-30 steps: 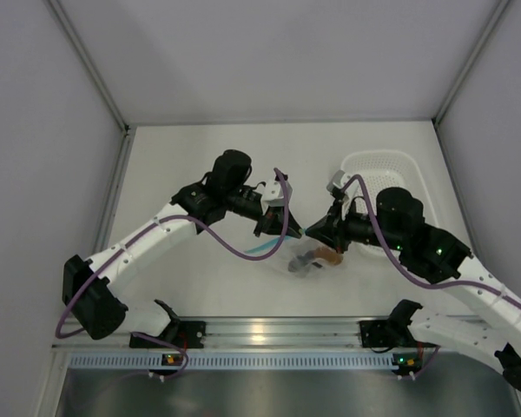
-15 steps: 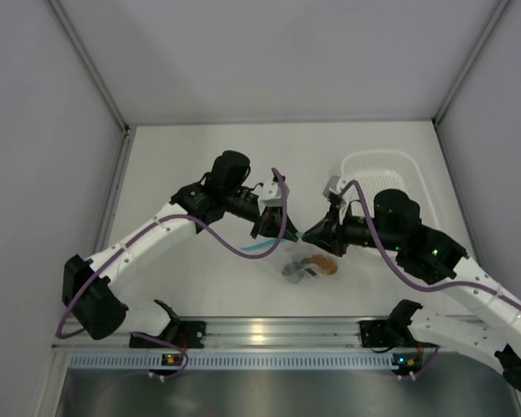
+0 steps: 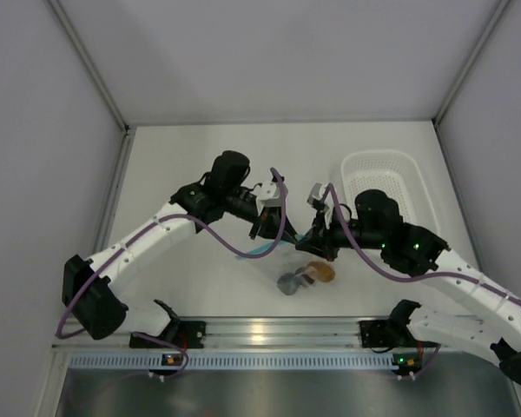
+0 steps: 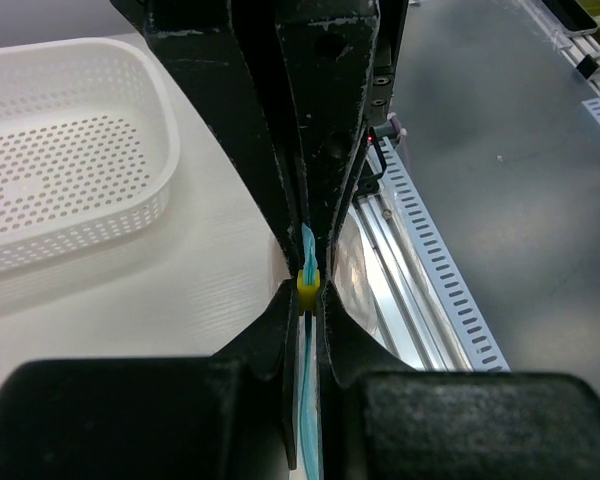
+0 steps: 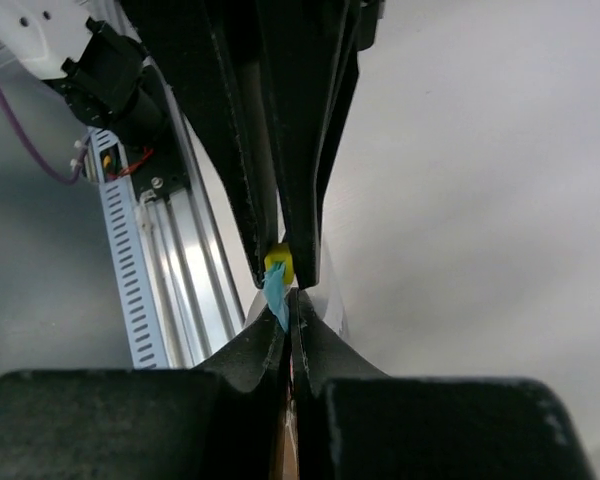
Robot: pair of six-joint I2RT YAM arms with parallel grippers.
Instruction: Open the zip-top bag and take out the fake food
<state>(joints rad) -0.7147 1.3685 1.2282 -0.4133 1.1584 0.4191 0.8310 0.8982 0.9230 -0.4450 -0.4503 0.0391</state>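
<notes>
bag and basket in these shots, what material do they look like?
Zip-top bag: thin clear plastic film, likely soft; toy pieces show through it, light blue zip strip at its edge. Basket: white moulded plastic, looks rigid, matte; even grid of holes, thick rolled rim.

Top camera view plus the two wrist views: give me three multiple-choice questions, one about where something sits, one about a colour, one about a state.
1. Where is the white basket?
A. On the far right part of the table
B. At the near left corner
C. Between the two arm bases

2. What colour is the strip clamped in the left pincer?
A. Red
B. Light blue
C. Black

3. How is the right pincer?
A. Wide open
B. Shut on the strip of the bag
C. Holding the basket

Answers:
1 A, the top view shows it at the far right.
2 B, the left wrist view shows light blue inside the pincer.
3 B, the right wrist view shows it closed on the blue strip.
</notes>
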